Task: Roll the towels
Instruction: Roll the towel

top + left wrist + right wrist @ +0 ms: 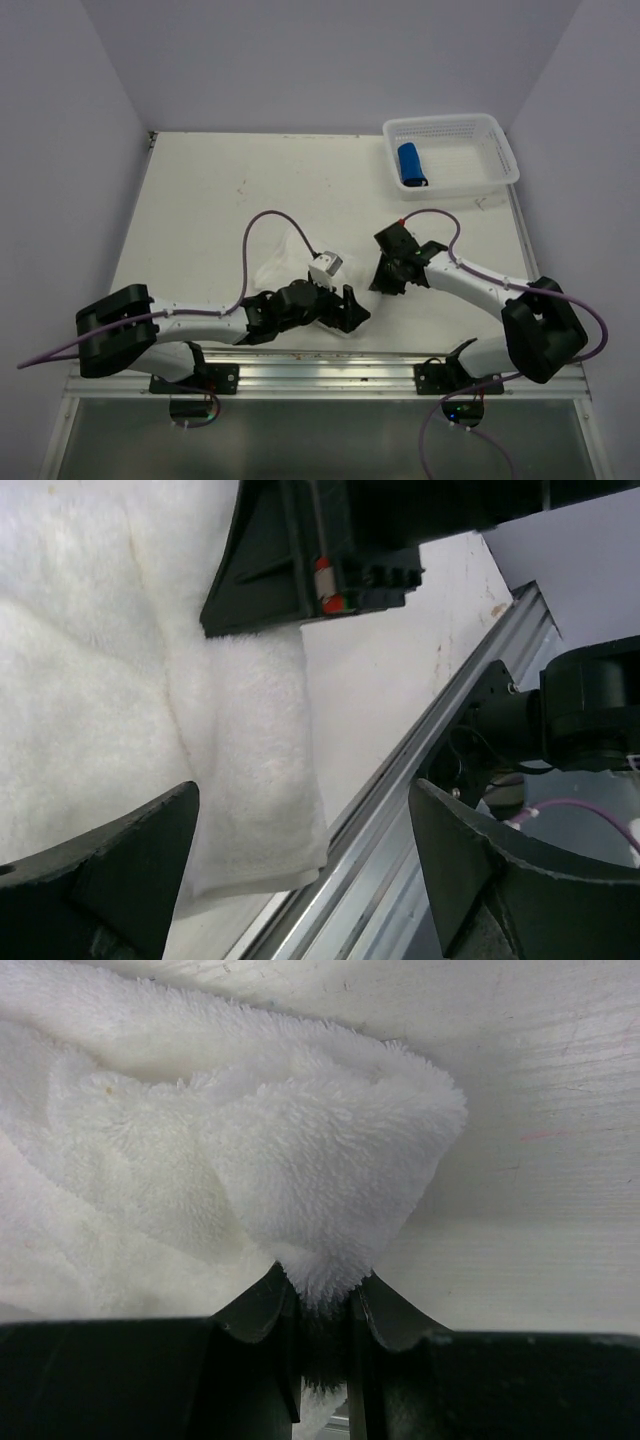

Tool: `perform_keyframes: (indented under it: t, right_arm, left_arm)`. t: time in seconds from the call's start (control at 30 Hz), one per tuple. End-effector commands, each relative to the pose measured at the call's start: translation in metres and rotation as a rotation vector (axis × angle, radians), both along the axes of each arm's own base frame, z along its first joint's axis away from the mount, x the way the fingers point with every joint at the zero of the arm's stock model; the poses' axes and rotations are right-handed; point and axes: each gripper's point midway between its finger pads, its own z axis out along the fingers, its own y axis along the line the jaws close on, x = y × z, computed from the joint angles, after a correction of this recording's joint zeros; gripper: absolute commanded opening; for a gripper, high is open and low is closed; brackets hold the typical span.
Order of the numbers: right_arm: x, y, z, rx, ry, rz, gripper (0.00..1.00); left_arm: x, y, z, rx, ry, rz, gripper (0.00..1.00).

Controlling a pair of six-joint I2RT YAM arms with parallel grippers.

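Lying crumpled near the front middle of the pale table [200, 220], the large white terry-cloth towel [283, 270] is blending into the surface in the overhead view. The left gripper [350, 308] is hanging over its near right part, and the right gripper [385, 275] is reaching down at its far right end. The small bright blue rolled towel [411, 164] is sitting inside the white perforated plastic basket [505, 150] at the far right corner, well apart from both grippers. Counted from above, two towels, one basket and two arms are showing.

Looking through the left wrist camera, the left gripper [300, 800] is spreading its two dark fingers [120, 880] wide, released and grasping nothing. The white towel is lying under and past the left-hand finger, with a folded edge running down between the two fingers. The right-hand finger is hovering over the aluminium rail [400, 810] at the table's near edge. The black body of the right gripper is showing at the top, resting at the towel's edge.

Looking through the right wrist camera, the right gripper [320, 1285] is pinching its two fingers [250, 1310] together on a bunched fold of the white towel. The cloth is bulging out just beyond the fingertips and spreading away to the left over the table.
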Motion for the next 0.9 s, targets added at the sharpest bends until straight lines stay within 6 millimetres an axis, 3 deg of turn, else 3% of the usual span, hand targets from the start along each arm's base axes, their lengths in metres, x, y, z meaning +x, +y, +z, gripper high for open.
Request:
perform_keyframes:
  t: [0.0, 0.27, 0.6, 0.7, 0.87]
  right_arm:
    - [0.001, -0.006, 0.004, -0.050, 0.016, 0.012, 0.00]
    - [0.002, -0.001, 0.009, -0.033, 0.016, 0.021, 0.00]
    - [-0.001, -0.001, 0.011, -0.023, 0.018, 0.029, 0.01]
    - [-0.001, -0.001, 0.011, -0.023, 0.020, 0.028, 0.01]
    - [0.000, 0.001, 0.013, -0.018, 0.023, 0.030, 0.01]
  left_arm:
    - [0.017, 0.001, 0.023, 0.147, -0.226, 0.056, 0.91]
    - [0.005, -0.022, 0.004, 0.361, -0.357, 0.010, 0.92]
    - [-0.001, -0.015, -0.021, 0.564, -0.441, 0.116, 0.92]
    - [-0.005, -0.017, -0.025, 0.572, -0.443, 0.116, 0.89]
    - [-0.013, -0.021, -0.030, 0.541, -0.434, 0.100, 0.74]
